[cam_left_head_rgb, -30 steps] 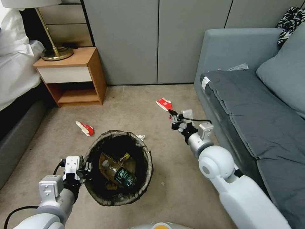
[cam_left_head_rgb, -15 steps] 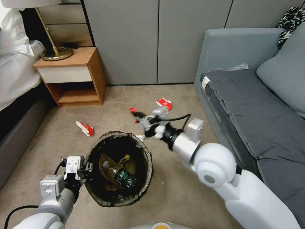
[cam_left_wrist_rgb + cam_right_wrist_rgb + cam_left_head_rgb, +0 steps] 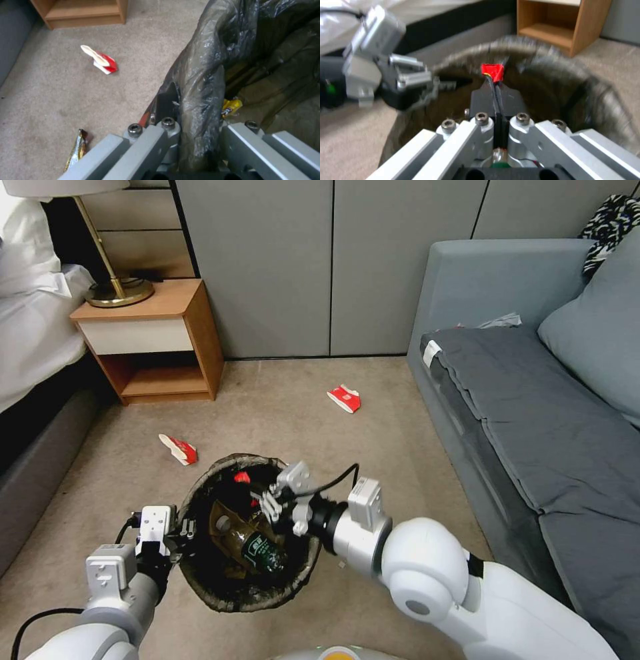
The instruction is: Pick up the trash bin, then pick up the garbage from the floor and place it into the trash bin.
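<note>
The trash bin (image 3: 293,573), with its dark bag folded over the rim, hangs just above the floor (image 3: 280,400). My left gripper (image 3: 181,531) is shut on the bin's rim (image 3: 200,75), pinching the bag and wall. Over the bin's mouth, my right gripper (image 3: 257,495) is shut on a small red scrap (image 3: 242,477) of garbage, which sticks out past the fingertips (image 3: 492,70). A clear bottle with a green label (image 3: 257,548), a tan carton (image 3: 220,517) and a yellow wrapper (image 3: 230,107) lie inside the bin. Two red-and-white paper cups (image 3: 179,449) (image 3: 345,398) lie on the carpet.
A wooden nightstand (image 3: 157,340) with a brass lamp stands at the back left beside a bed (image 3: 33,333). A grey sofa (image 3: 533,400) runs along the right. A brown-gold wrapper (image 3: 76,150) lies on the carpet below my left gripper.
My right arm has swung from beside the sofa-side cup leftward and toward me, over the bin, carrying the red scrap. The left gripper and the bin stayed put.
</note>
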`<state>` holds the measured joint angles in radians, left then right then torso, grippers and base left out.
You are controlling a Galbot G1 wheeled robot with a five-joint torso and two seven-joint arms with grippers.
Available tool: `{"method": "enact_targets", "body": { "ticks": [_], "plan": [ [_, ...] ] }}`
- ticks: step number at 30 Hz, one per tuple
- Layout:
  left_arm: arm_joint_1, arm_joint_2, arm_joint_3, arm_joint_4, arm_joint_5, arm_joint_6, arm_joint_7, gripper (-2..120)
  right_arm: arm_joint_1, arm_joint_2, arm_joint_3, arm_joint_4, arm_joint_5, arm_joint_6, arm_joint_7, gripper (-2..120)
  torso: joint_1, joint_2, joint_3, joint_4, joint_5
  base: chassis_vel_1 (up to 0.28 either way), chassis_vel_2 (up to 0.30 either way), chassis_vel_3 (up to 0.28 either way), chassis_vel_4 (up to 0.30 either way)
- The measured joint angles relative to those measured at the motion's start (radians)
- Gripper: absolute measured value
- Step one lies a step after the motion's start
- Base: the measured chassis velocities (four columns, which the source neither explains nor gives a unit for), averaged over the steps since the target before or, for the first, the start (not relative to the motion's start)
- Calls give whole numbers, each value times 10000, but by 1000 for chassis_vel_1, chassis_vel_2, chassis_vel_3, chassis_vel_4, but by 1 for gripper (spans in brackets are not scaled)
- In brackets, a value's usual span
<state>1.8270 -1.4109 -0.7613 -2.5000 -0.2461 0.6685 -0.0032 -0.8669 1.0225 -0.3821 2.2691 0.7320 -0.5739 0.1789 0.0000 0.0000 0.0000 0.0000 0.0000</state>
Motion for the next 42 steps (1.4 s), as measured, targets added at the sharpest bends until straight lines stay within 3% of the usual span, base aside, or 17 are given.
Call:
{"method": "enact_targets", "body": {
  "ticks": [6, 12, 18, 20, 23, 25, 30, 31, 37, 40, 41, 42],
  "plan": [
    [-6, 11, -1, 0, 0, 1, 0, 0, -105, -30, -227, 71, -63, -340, 294, 7, 0, 0, 0, 0, 0, 0, 0, 0, 0],
    [13, -23, -6, 0, 18, 4, -1, 0, -38, -61, -310, 202, 2, -487, 520, 34, 0, 0, 0, 0, 0, 0, 0, 0, 0],
    [23, -33, -19, 0, 19, 6, -1, 0, 271, -55, -429, 250, 215, -513, 660, 48, 0, 0, 0, 1, 0, 0, 0, 0, 0],
    [28, -31, -20, 0, 19, 7, 0, 0, 437, -64, -446, 299, 371, -546, 707, 62, -1, 0, 0, 2, 0, 0, 0, 0, 0],
    [33, -31, -20, 0, 19, 8, 0, 0, 538, -96, -445, 352, 456, -558, 722, 67, -1, 0, 0, 1, -1, 0, 0, 0, 0],
    [39, -33, -19, 0, 19, 10, -1, 0, 613, -143, -411, 417, 520, -559, 730, 80, 0, 0, 0, 1, 0, 0, 0, 0, 0],
    [52, -36, -20, 0, 19, 10, -1, 0, 645, -208, -276, 529, 620, -559, 731, 92, 0, 0, 0, 1, -1, 0, 0, 0, 0],
    [68, -41, -29, 0, 19, 11, 0, 0, 610, -296, 151, 702, 736, -540, 730, 99, -1, 0, 0, 1, -1, 0, 0, 0, 0],
    [88, -113, -31, 0, 38, 11, 0, 0, -23, -676, 1718, 753, 609, 18, 926, 100, -1, 0, 0, 1, 0, 0, 0, 0, 0],
    [66, -166, -32, 0, 43, 11, 0, 0, -1387, -703, 3238, 336, -1248, 754, 833, 100, -1, 0, 0, -1, 1, 0, 0, 0, 0],
    [66, -166, -32, 0, 43, 11, 0, 0, -1387, -703, 3238, 336, -1248, 754, 833, 100, -1, 0, 0, -1, 1, 0, 0, 0, 0],
    [70, -169, -43, 0, 43, 11, 3, 0, -2004, -621, 3905, 245, -1771, 1005, 659, 100, -1, 0, 0, 2, 2, 0, 0, 0, 0]
  ]
}}
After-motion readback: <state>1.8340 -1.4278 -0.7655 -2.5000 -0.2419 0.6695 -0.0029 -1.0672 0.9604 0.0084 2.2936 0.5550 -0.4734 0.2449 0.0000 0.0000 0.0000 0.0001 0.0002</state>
